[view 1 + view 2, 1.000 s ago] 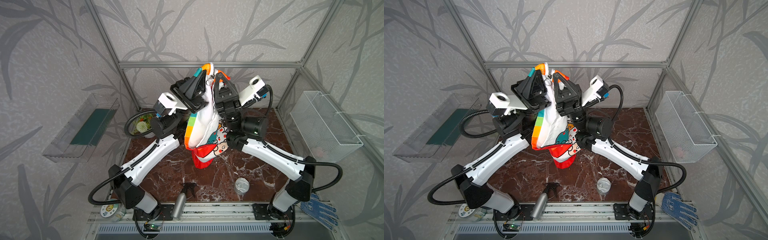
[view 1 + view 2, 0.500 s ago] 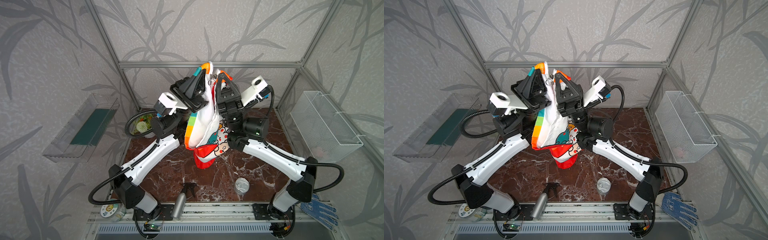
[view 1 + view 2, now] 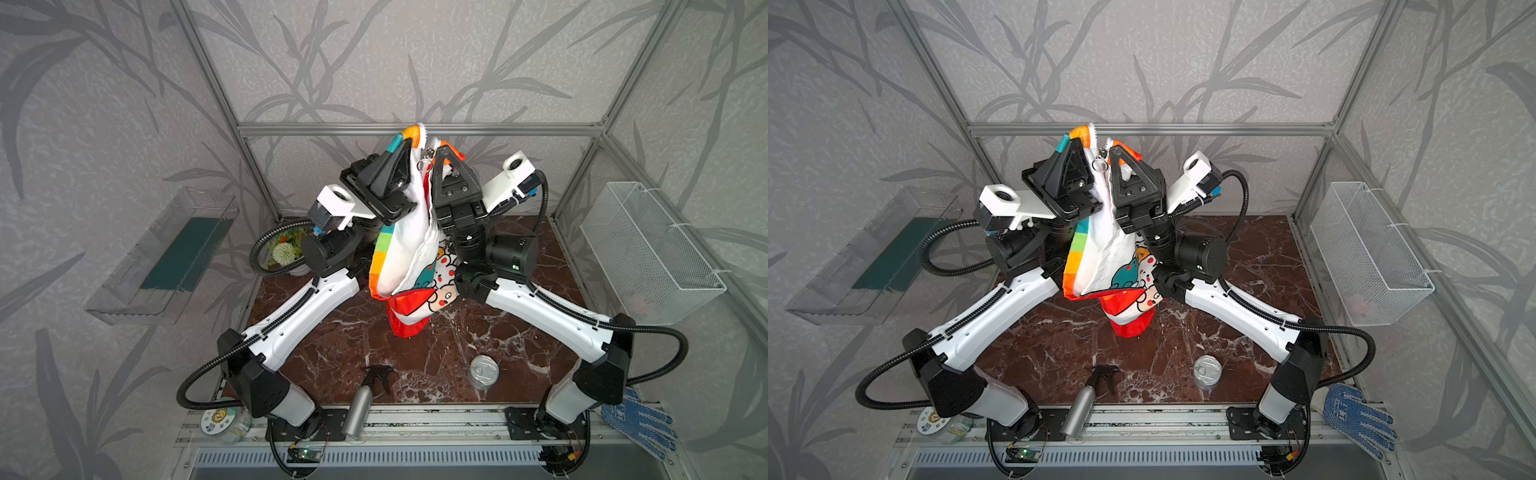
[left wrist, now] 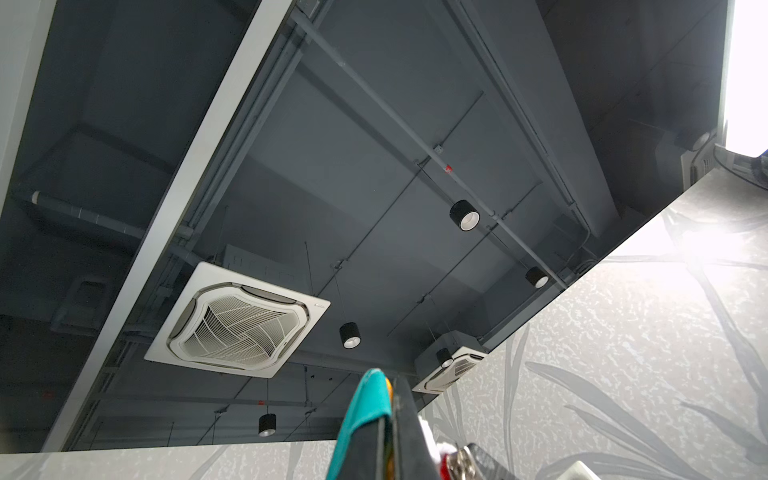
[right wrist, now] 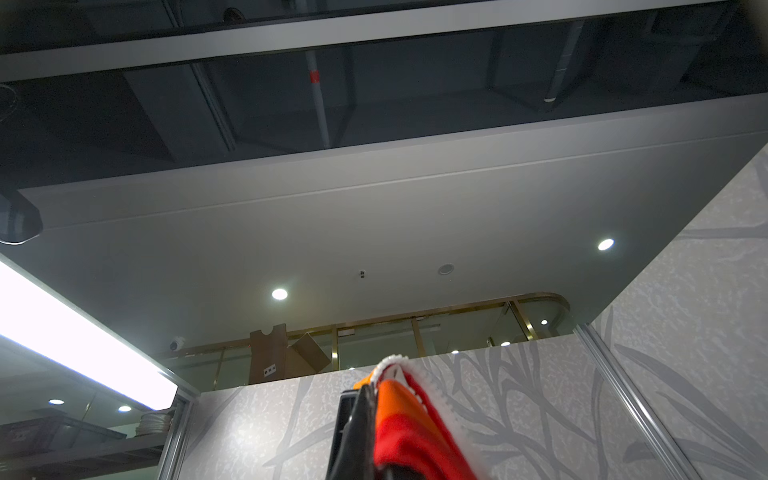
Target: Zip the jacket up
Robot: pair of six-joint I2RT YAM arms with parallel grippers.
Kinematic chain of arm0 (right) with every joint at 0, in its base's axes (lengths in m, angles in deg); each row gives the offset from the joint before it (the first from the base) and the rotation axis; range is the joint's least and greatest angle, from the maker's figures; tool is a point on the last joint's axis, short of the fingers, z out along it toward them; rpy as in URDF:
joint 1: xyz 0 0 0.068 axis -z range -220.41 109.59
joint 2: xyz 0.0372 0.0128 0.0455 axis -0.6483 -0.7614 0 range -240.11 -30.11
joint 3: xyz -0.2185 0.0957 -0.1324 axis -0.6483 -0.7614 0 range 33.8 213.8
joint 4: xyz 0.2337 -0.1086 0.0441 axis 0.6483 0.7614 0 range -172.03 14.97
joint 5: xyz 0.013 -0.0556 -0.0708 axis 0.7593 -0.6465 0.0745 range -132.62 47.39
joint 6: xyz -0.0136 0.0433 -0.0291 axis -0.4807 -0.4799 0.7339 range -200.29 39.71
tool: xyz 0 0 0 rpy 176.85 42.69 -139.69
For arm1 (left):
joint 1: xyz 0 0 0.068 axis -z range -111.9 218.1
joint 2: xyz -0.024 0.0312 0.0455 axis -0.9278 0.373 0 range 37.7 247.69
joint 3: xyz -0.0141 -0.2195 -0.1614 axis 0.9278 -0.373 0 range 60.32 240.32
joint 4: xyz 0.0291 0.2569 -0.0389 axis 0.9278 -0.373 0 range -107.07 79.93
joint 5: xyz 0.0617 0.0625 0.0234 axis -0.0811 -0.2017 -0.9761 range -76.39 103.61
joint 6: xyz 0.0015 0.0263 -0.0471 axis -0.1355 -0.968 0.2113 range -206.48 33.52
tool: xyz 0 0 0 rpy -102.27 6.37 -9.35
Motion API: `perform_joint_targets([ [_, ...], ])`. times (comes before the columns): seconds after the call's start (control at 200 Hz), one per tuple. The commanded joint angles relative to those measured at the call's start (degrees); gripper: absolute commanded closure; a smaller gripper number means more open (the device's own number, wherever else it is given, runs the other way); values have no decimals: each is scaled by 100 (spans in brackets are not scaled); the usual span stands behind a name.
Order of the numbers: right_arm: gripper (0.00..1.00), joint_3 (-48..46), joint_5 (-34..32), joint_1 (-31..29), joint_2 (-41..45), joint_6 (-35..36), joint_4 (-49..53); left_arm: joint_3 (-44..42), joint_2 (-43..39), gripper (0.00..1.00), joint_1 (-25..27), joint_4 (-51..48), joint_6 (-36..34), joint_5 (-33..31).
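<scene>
Little has shifted over the past second: my right wrist has turned a touch, and the jacket [image 3: 409,257] hangs where it hung.

In both top views the tabletop [image 3: 345,345] is dark red-brown marble veined with white, boxed in by an aluminium frame and grey leaf-printed walls. My left pincer [image 3: 402,143] is clamped on the jacket's teal-and-orange edge, and my right pincer [image 3: 443,153] on its orange-red edge just beside. The jacket dangles between them over the tabletop, white lining outward, red hood lowest (whether its tip touches the marble I cannot tell). One metal ring pull [image 3: 423,165] hangs between my pincers. I count one spray bottle [image 3: 365,399] lying down, one tin can [image 3: 484,370], one flower bowl [image 3: 284,249], one wire basket [image 3: 648,249] on a wall, one clear tray [image 3: 166,253] on the opposite wall and one blue dotted glove [image 3: 638,424] off the marble.

From the left wrist I see a dark ceiling with two air-conditioning cassettes [image 4: 239,320], and teal fabric [image 4: 365,411] pinched against my black finger.

From the right wrist I see a white ceiling with one bright light strip [image 5: 79,345], and orange-red fabric with white zipper teeth [image 5: 432,395] pinched tight.
</scene>
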State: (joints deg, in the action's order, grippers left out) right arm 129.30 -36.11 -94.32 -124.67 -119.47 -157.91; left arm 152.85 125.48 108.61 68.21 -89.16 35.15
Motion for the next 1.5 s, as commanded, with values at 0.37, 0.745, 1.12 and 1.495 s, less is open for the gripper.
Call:
perform_joint_targets([
  [0.37,100,285,27,-41,35,-37,-187,106,1,100,54,286,-71,86],
  [0.745,100,268,-8,-41,7,-37,-138,134,19,100,68,285,-70,99],
  [1.12,100,225,-57,-38,-15,-39,-70,159,36,100,71,292,-92,122],
  [1.495,100,229,-94,-40,-45,-62,-127,109,10,100,71,292,-119,88],
])
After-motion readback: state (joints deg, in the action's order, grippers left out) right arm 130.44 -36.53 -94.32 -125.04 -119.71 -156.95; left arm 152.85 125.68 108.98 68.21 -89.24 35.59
